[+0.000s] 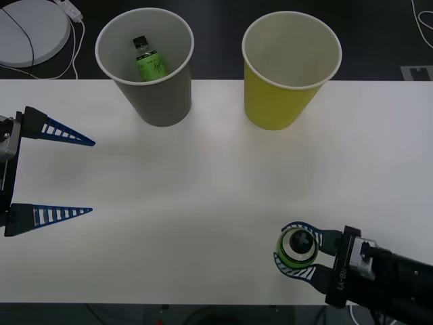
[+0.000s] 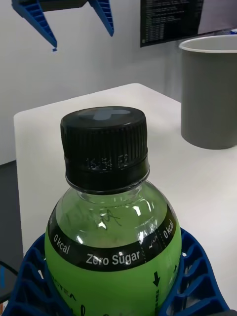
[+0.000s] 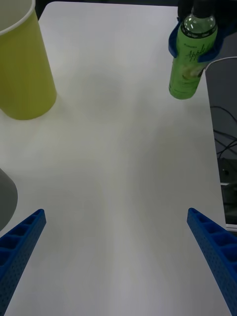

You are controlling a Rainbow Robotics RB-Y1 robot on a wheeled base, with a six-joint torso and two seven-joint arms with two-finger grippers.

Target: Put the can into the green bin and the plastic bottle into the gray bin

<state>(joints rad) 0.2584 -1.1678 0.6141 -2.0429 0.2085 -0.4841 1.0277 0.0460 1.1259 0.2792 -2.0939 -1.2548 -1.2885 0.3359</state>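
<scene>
The plastic bottle (image 1: 300, 244) has a black cap and a bright green label. It stands upright near the table's front edge, with my right gripper (image 1: 298, 249) shut around its shoulder (image 2: 106, 237). The left wrist view shows this bottle (image 3: 186, 74) in the blue fingers (image 3: 173, 42). At the back stand the gray bin (image 1: 162, 101) and, to its right, the green bin (image 1: 277, 105), whose inside looks bare. A second green-labelled bottle (image 1: 149, 62) lies inside the gray bin. My left gripper (image 1: 92, 176) hangs open over the table's left side. The can is out of view.
A white round device (image 1: 30, 30) with a cable lies behind the table at the back left. The white table (image 1: 216, 189) is bare between the bins and the grippers. The held bottle is close to the table's front edge.
</scene>
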